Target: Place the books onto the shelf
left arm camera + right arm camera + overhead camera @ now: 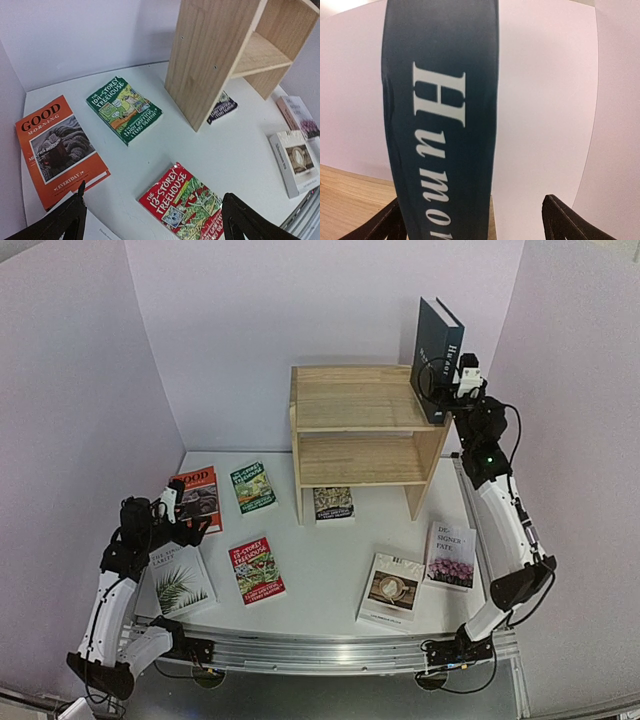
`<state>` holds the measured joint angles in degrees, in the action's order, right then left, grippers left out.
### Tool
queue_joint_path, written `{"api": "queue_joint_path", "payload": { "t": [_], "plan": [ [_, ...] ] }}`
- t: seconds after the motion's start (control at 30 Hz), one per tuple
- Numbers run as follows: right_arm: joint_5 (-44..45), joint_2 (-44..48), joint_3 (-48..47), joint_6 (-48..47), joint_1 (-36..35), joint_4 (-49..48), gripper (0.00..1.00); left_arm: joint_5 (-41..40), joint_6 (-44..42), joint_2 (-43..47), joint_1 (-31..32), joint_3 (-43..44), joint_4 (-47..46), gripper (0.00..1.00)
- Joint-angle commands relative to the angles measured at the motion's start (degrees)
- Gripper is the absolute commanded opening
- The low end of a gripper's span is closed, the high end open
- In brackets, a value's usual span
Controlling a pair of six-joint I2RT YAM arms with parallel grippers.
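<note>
High beside the shelf (352, 400), right gripper (450, 390) loosely straddles Humor book (437, 350).

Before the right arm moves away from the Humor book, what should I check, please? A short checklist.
1. Humor book upright on the shelf top: ok.
2. Right gripper open: ok, one finger clear of the spine.
3. Other finger clear: cannot tell.
4. Book steady alone at the shelf's right end: cannot tell.
5. Left gripper open and empty: ok.
6. All books shelved: not ok, seven books lie on the table.
</note>
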<state>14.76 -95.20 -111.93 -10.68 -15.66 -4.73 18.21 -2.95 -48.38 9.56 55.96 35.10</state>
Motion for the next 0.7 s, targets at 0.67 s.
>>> {"api": "queue_joint_path", "payload": {
  "t": [0.67],
  "plan": [
    [-27.2,23.7,30.3,18.5,-5.3,17.9,0.93,-20.1,-37.3,-52.6,-19.9,28.8,35.8,1.00]
  ]
}}
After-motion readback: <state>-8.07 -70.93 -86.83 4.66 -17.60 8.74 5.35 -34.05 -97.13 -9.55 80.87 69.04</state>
